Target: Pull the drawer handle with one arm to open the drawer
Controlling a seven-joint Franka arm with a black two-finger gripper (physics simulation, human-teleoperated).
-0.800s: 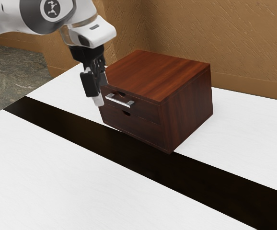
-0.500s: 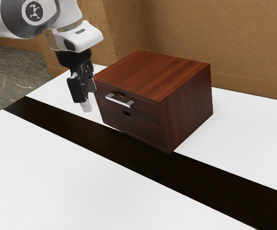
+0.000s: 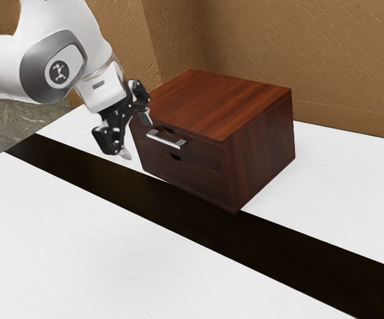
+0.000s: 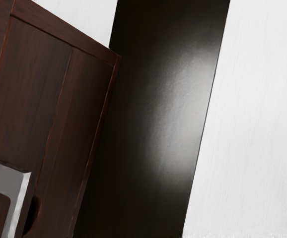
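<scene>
In the exterior view, the silver bar handle [image 3: 166, 139] sat on the upper drawer [image 3: 191, 150] of the dark reddish wooden cabinet [image 3: 226, 109]. The drawer looked flush with the cabinet front, so not yet opened. The black two-finger gripper [image 3: 135, 137] stood just off the handle's end at the exterior view's left, not around the bar. The likely trouble was a close that caught only that end or missed it, so the fingers would slip off on the pull; the cabinet might also slide over the white table [image 3: 66, 266]. The claw was spread wide and held nothing (one tip sat near the handle's end, contact unclear; the other hung toward the table). In the wrist view, only the handle's end [image 4: 8, 201] showed on the drawer front [image 4: 39, 109], beside the table's glossy black stripe [image 4: 158, 124], which suggested the hand was off-centre from the bar.
</scene>
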